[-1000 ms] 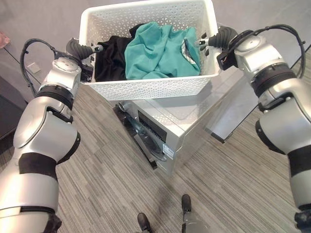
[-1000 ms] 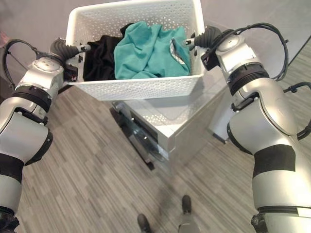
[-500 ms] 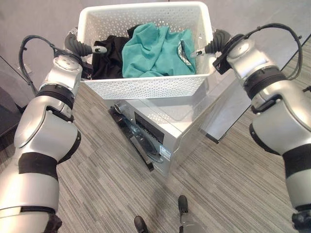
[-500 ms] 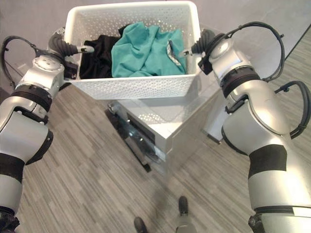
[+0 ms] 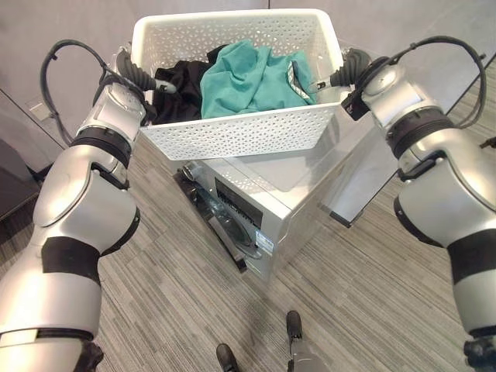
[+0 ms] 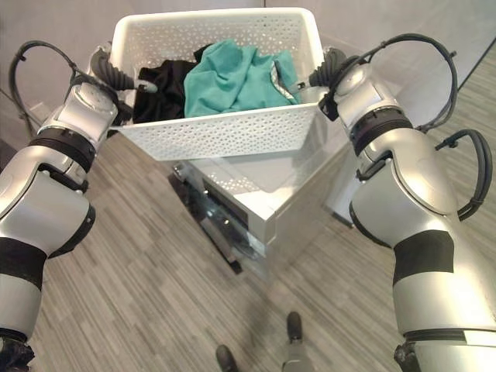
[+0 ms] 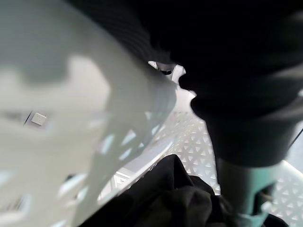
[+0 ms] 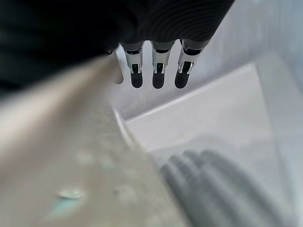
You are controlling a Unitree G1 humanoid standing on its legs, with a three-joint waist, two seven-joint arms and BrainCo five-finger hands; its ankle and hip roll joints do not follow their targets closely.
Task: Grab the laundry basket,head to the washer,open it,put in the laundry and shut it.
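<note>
The white laundry basket (image 5: 232, 132) is between the two arms, at the top of the silver washer (image 5: 271, 209). Its near wall hangs over the front part of the washer top, and I cannot tell if the bottom of the basket touches the washer or not.

Inside the basket lie a teal garment (image 5: 252, 77) and a black garment (image 5: 180, 93). The teal one is in the middle and toward the robot's right, and the black one is beside it on the robot's left, partly under it.

The left hand (image 5: 143, 77) is at the left end of the basket. One finger reaches over the rim to the inside, just above the black garment, and the rim is not gripped there.

The right hand (image 5: 341, 77) is at the right end of the basket, at the rim. In the right wrist view its fingers (image 8: 158, 71) point straight out in a row along the outside of the basket wall, so this hand is flat and spread, not curled.

The washer stands on a grey striped floor (image 5: 170, 294), and its front door (image 5: 225, 225) faces the robot's left and looks closed.
</note>
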